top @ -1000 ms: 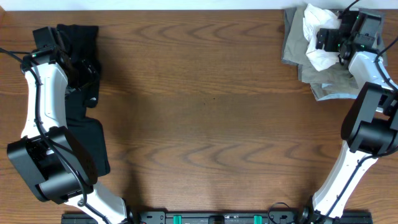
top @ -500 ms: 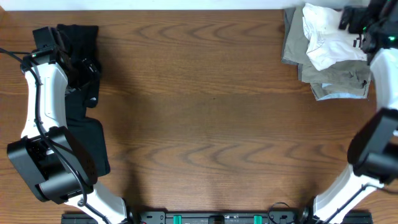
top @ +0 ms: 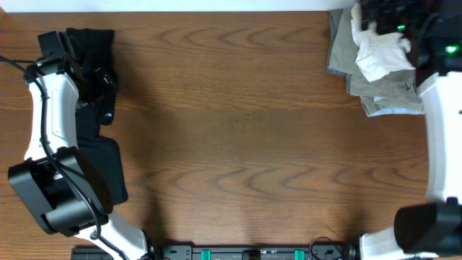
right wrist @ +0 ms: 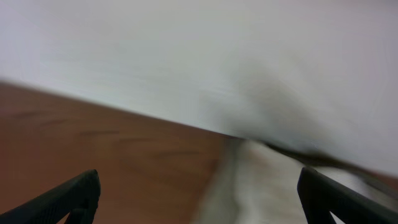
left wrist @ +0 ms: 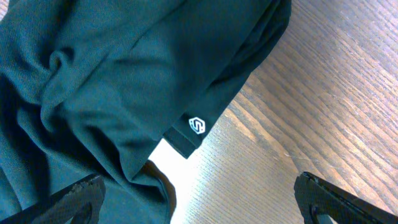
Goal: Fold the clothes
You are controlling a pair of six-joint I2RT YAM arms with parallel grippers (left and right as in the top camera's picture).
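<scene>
Reach with the right hand (right wrist: 199,198), spread wide high above the table. Leave the left hand (left wrist: 200,199), also spread, above the black garment (left wrist: 118,74), well apart.

- Your left arm (top: 47,115), white links with black joints, runs from the near edge up the left side, elbow bent low and wrist angled inward.
- Its black two-finger left gripper (left wrist: 199,205) has its jaws spread wide and grips nothing.
- Your right arm (top: 440,144), of the same build, reaches far up the right side.
- The right gripper (right wrist: 199,202) is spread just as wide, also empty; its wrist view is blurred.
</scene>
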